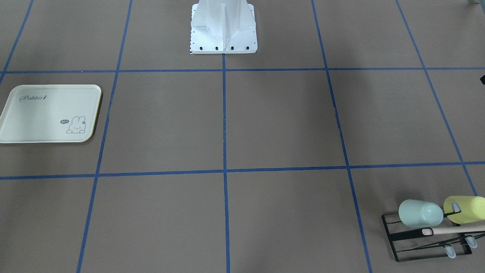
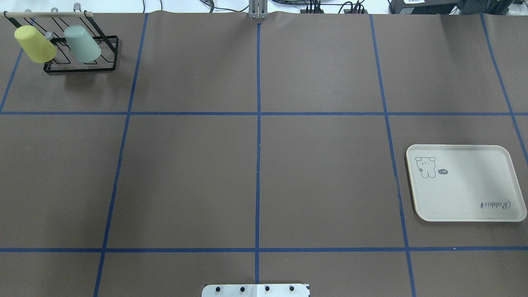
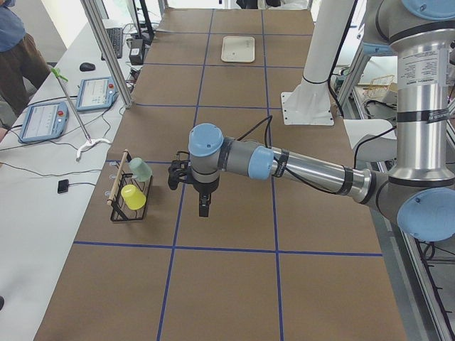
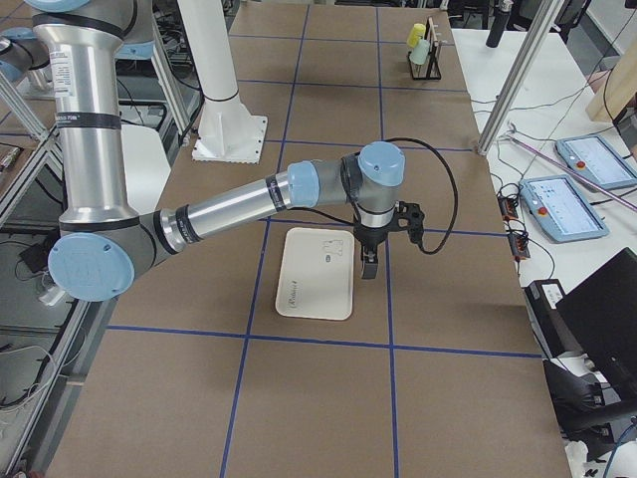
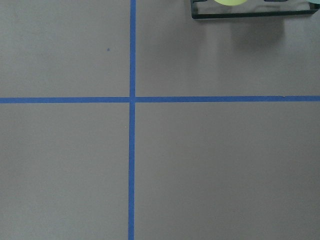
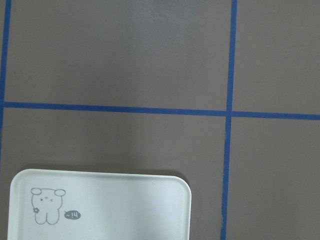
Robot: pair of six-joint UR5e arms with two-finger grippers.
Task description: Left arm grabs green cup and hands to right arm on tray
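Observation:
The pale mint-green cup [image 1: 420, 213] hangs mouth-down on a black wire rack [image 1: 389, 238] at the table's far left corner [image 2: 82, 43], beside a yellow-green cup [image 2: 35, 44]. The cream Rabbit tray [image 2: 466, 183] lies flat and empty on the right side [image 1: 49, 113]. The left gripper [image 3: 203, 207] points down above the table, a short way from the rack and the green cup [image 3: 140, 168]. The right gripper [image 4: 368, 269] points down above the tray's edge [image 4: 314, 274]. Both grippers show only in the side views, so I cannot tell whether they are open or shut.
The robot base [image 1: 223, 34] stands at the table's near middle edge. Blue tape lines divide the brown table into squares. The left wrist view shows the rack's edge [image 5: 250, 15]. The right wrist view shows the tray's corner [image 6: 100, 207]. Operator tablets [image 3: 43, 121] lie beyond the far edge.

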